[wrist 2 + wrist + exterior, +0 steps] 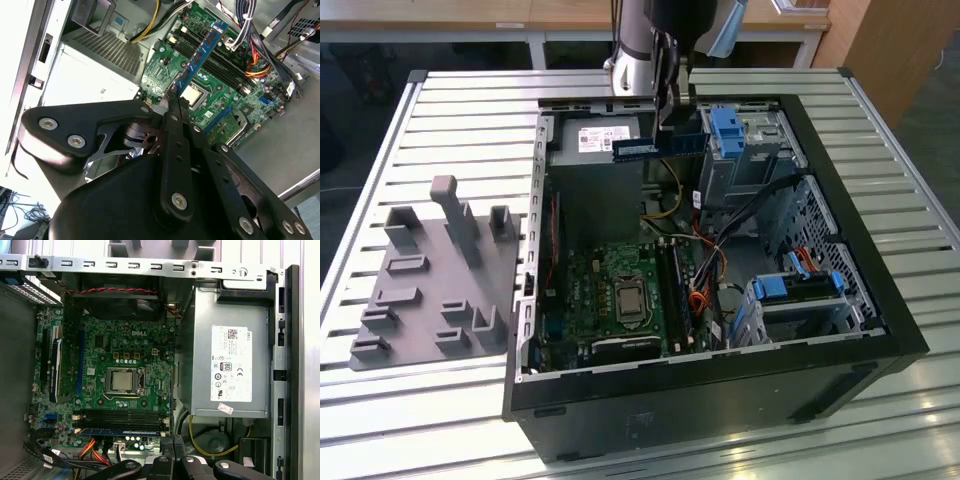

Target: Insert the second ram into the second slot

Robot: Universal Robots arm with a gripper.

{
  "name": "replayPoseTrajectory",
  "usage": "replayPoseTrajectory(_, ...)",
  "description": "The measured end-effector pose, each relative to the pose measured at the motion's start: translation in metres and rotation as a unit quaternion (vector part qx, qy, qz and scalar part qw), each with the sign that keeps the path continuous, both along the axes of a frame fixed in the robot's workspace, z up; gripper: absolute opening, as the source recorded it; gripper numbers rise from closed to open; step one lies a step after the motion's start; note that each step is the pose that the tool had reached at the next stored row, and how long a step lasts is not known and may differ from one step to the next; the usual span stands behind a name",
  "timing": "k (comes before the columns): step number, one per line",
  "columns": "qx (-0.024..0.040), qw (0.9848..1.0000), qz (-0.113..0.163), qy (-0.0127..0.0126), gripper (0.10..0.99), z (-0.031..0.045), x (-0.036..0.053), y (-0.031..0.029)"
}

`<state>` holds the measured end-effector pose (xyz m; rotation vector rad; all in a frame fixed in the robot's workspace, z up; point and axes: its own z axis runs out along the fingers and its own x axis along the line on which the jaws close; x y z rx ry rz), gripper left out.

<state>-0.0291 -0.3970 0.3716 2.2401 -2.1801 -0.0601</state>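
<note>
Clamping shut on the second ram (632,149), the gripper (671,130) holds it high over the open case (880,300) — well apart from the memory slots (122,416) — so keeping it level and turning it parallel to the empty slot seems wise.

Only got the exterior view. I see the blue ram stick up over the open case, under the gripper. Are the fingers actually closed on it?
Observer: Yes. In the second wrist view the gripper is shut on the second ram, which juts out past the fingertips above the motherboard.
Operator: Any stick seated on the board already?
Observer: In the first wrist view a blue stick sits among the memory slots, on the side farthest from the CPU socket.
</note>
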Motion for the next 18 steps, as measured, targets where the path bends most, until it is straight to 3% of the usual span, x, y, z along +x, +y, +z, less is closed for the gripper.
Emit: replayPoseTrajectory(18,-0.0002,1.0,0.0,0.0,0.114,0.0,0.0,-0.0051)
